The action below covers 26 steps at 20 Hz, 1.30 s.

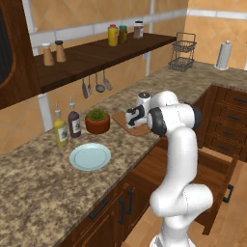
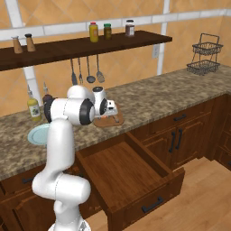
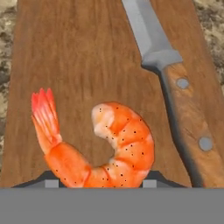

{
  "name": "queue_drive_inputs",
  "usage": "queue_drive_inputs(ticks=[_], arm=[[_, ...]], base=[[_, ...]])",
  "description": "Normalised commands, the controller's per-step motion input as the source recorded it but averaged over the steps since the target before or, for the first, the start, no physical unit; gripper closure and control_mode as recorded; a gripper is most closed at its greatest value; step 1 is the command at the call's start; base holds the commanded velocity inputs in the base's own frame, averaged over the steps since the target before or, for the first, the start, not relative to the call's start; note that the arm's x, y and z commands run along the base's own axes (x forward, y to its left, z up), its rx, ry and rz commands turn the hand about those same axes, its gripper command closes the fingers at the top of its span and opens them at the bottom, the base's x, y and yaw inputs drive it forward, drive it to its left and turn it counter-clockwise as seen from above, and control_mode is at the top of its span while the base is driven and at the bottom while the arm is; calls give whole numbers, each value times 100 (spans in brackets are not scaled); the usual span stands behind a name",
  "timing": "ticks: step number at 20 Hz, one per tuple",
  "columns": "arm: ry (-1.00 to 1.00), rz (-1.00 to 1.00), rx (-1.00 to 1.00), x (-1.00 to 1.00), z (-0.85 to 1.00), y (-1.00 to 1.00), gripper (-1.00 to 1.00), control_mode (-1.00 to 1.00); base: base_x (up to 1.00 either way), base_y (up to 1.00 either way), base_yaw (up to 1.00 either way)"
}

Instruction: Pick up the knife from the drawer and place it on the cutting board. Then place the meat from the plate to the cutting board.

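Shrimp-shaped meat (image 3: 98,146) lies closest to the hand camera, on the board (image 3: 83,57), between the two dark tips of the tool (image 3: 99,183), one at each side of it. Whether the tips press it or stand free cannot be told. Just beside it on the board lies the knife (image 3: 175,83), wooden handle with two rivets. No writing is readable anywhere. On the counter (image 1: 43,193) the blue plate (image 1: 90,157) sits bare, near a potted plant (image 1: 97,120) and two bottles (image 1: 66,126). Below, the drawer (image 2: 131,178) stands pulled out.
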Motion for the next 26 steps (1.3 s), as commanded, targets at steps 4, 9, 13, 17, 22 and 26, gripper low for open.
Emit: queue_drive_inputs(ticks=[4, 9, 13, 17, 22, 26], arm=[[0, 0, 0, 39, -26, 0, -100, -100], [0, 0, 0, 28, -3, 0, -100, -100], [0, 0, 0, 1, 3, 0, -100, -100], [0, 0, 0, 0, 9, 0, -100, -100], [0, 0, 0, -10, 20, 0, -100, -100], [-1, 0, 0, -45, 26, 0, -100, -100]], base=[[0, 0, 0], [0, 0, 0], [0, 0, 0], [0, 0, 0], [0, 0, 0], [0, 0, 0]])
